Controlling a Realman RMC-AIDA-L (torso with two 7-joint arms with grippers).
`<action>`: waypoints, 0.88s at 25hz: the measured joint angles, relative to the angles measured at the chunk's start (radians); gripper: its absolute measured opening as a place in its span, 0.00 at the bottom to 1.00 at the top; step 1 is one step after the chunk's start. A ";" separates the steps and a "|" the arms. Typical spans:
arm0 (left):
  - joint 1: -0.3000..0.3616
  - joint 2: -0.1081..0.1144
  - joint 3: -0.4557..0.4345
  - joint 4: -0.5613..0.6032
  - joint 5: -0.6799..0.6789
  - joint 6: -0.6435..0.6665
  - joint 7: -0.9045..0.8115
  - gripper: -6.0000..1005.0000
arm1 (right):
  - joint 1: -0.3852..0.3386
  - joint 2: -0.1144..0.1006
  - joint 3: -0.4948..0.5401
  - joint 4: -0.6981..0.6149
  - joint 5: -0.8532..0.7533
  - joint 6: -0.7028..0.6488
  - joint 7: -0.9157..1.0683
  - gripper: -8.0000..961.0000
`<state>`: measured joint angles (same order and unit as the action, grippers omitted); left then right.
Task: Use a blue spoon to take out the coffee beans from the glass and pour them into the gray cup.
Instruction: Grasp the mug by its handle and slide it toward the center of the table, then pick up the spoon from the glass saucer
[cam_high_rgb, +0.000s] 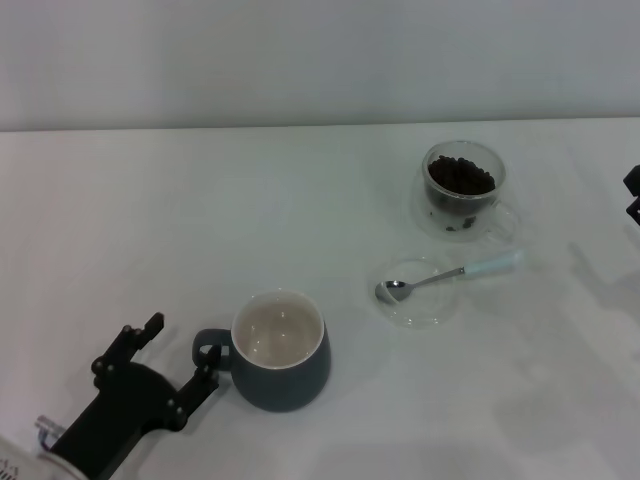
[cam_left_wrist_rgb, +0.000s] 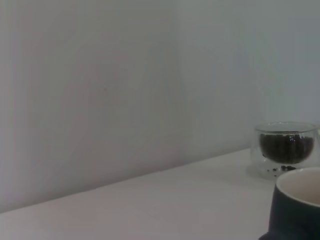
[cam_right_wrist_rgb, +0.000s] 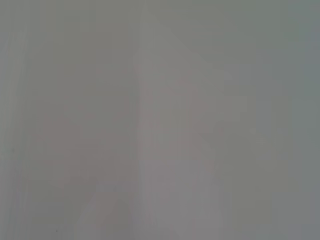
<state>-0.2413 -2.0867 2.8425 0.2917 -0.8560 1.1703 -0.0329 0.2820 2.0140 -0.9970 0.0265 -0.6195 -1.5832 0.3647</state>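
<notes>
Nearest you, left gripper (cam_high_rgb: 180, 352): fingers spread, grasping nothing, one tip beside the gray cup (cam_high_rgb: 281, 350) handle. Blue spoon (cam_high_rgb: 450, 275) lies across a glass saucer (cam_high_rgb: 413, 292). Beyond stands the glass (cam_high_rgb: 462, 188) holding coffee beans (cam_high_rgb: 461, 176). Right gripper (cam_high_rgb: 633, 195): at the right edge, open and empty.

white table (cam_high_rgb: 150, 220) | clear glass saucer (cam_high_rgb: 425, 312) | pale wall (cam_high_rgb: 300, 60)

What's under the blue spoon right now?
A flat clear saucer lies under the bowl end of the blue spoon; the pale handle sticks out past its rim, over the white table.
</notes>
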 joint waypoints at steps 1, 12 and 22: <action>0.003 0.000 0.000 0.000 0.000 0.005 0.000 0.78 | 0.000 0.000 0.000 0.004 0.000 0.000 0.014 0.91; 0.111 0.003 -0.010 -0.011 -0.017 0.150 -0.003 0.78 | -0.009 -0.002 -0.021 0.049 -0.017 0.160 0.648 0.91; 0.159 0.003 -0.011 -0.026 -0.152 0.260 -0.004 0.78 | -0.014 0.001 -0.031 0.082 -0.180 0.176 0.898 0.91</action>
<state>-0.0818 -2.0841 2.8317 0.2661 -1.0076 1.4302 -0.0369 0.2685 2.0148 -1.0278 0.1086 -0.7996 -1.4075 1.2629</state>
